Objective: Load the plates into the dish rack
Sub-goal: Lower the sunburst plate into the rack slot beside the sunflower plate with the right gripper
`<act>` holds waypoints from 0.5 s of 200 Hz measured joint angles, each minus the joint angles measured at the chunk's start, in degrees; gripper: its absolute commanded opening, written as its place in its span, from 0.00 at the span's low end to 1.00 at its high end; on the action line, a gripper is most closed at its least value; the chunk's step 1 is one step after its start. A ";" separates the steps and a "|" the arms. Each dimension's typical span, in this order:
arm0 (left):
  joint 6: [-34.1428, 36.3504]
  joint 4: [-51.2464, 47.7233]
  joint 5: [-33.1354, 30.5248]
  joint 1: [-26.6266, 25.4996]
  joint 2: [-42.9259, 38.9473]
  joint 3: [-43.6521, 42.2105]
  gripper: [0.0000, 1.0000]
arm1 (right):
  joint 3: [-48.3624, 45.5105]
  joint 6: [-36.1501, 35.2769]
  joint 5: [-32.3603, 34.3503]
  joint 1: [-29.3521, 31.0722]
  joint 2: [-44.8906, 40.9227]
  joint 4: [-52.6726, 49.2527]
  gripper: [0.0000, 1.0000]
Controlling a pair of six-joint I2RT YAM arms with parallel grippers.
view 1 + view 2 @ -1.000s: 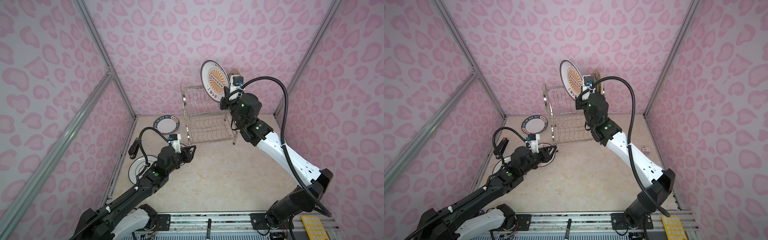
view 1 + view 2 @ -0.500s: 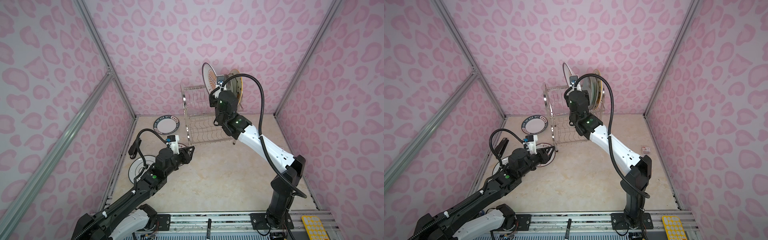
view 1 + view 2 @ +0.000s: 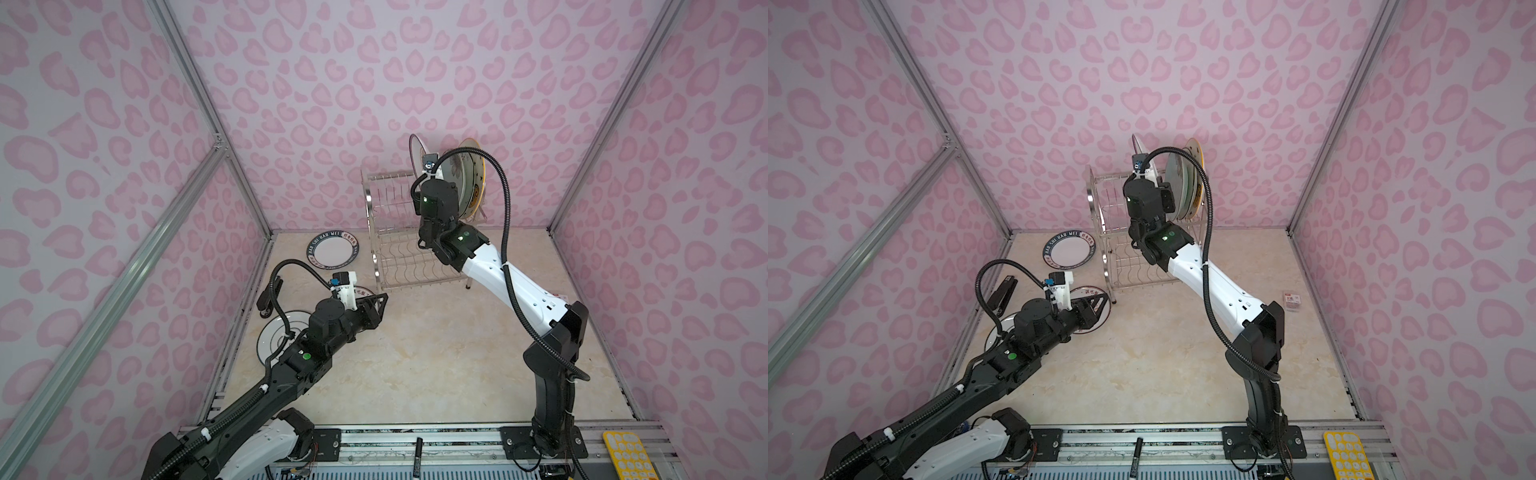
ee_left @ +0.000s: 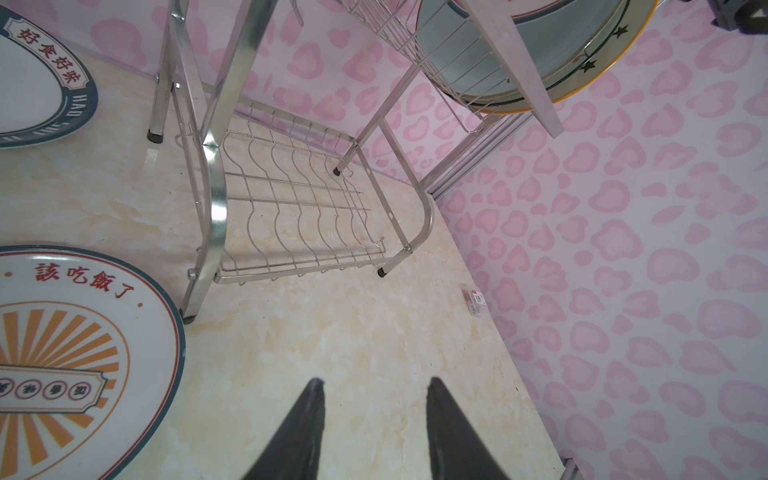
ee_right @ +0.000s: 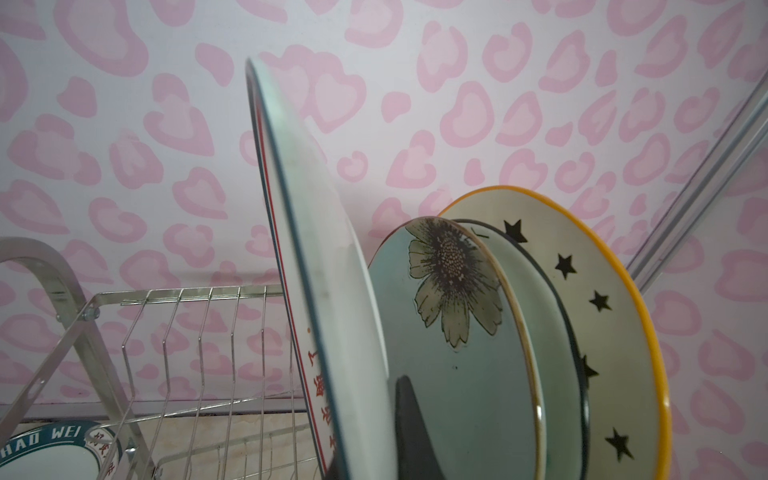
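Note:
An orange-sunburst plate point(image 5: 328, 291) hangs edge-on over the upper tier of the dish rack point(image 3: 395, 245), with my right gripper point(image 5: 365, 440) shut on its lower rim. One dark finger point(image 5: 409, 436) shows behind the plate; the other is hidden. Right beside the held plate, a pale teal flower plate point(image 5: 453, 332) and a star plate point(image 5: 602, 311) stand in the rack. My left gripper point(image 4: 374, 386) is open and empty above the floor, next to a second sunburst plate point(image 4: 83, 353) lying flat. On the floor lie a navy-lettered plate point(image 3: 332, 251) and a black-ringed plate point(image 3: 276, 336).
A black object point(image 3: 268, 297) lies by the left wall. A small box point(image 3: 1292, 300) sits on the floor at the right. The rack's lower wavy tier point(image 4: 291, 199) holds nothing. A marker point(image 3: 417, 451) and a yellow pad point(image 3: 625, 455) lie on the front rail.
My right arm has swung left and turned the sunburst plate from face-on to edge-on, bringing it over the rack's upper tier beside the standing plates. The left arm has barely moved.

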 measured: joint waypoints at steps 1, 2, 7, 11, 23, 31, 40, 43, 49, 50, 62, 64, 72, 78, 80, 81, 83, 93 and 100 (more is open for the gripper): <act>0.00 -0.04 -0.02 0.00 -0.04 0.00 0.43 | 0.07 0.00 0.02 0.00 0.04 -0.04 0.00; 0.00 -0.07 -0.02 0.00 -0.07 0.00 0.43 | 0.17 0.00 0.15 0.00 0.15 -0.07 0.00; 0.00 -0.17 -0.02 0.00 -0.17 0.00 0.43 | 0.52 -0.02 0.46 0.00 0.57 -0.09 0.00; 0.02 -0.28 -0.04 0.00 -0.24 0.00 0.43 | 0.76 -0.04 0.83 0.00 0.87 -0.09 0.00; 0.02 -0.52 -0.11 0.00 -0.35 0.00 0.43 | 1.16 -0.96 1.77 0.02 1.64 -0.11 0.00; 0.00 -0.59 -0.26 0.00 -0.35 0.02 0.43 | 1.25 -1.16 2.38 0.04 2.08 -0.15 0.00; 0.00 -0.70 -0.26 0.00 -0.35 0.02 0.43 | 1.40 -1.44 2.84 0.04 2.51 -0.31 0.00; 0.00 -0.74 -0.26 0.00 -0.35 0.02 0.43 | 1.46 -1.49 2.99 0.07 2.62 -0.31 0.00; 0.00 -0.81 -0.26 0.00 -0.35 0.02 0.43 | 1.55 -1.51 3.30 0.07 2.86 -0.33 0.00; 0.00 -0.83 -0.26 0.00 -0.35 0.02 0.43 | 1.60 -1.51 3.41 0.07 2.91 -0.33 0.00; 0.00 -0.90 -0.26 0.00 -0.35 0.02 0.44 | 1.95 -2.01 4.22 0.11 3.39 -0.33 0.00; 0.00 -0.90 -0.26 0.00 -0.35 0.02 0.44 | 2.01 -2.16 4.31 0.11 3.43 -0.33 0.00; 0.02 -1.01 -0.26 0.00 -0.35 0.04 0.43 | 2.21 -2.34 4.59 0.11 3.67 -0.33 0.00; 0.02 -1.18 -0.26 0.00 -0.35 0.07 0.44 | 2.27 -2.36 4.83 0.11 3.80 -0.31 0.00; 0.02 -1.25 -0.24 0.00 -0.35 0.07 0.43 | 2.29 -2.36 4.90 0.11 3.85 -0.33 0.00; 0.02 -1.31 -0.24 0.00 -0.35 0.07 0.44 | 2.29 -2.36 4.92 0.11 3.85 -0.33 0.00; 0.02 -1.38 -0.24 0.00 -0.33 0.07 0.43 | 2.34 -2.38 5.03 0.11 3.91 -0.35 0.00; 0.02 -1.70 -0.24 0.00 -0.33 0.07 0.43 | 2.34 -2.40 5.35 0.11 4.07 -0.33 0.00; 0.02 -1.84 -0.24 0.00 -0.33 0.07 0.43 | 2.34 -2.64 5.44 0.11 4.15 -0.35 0.00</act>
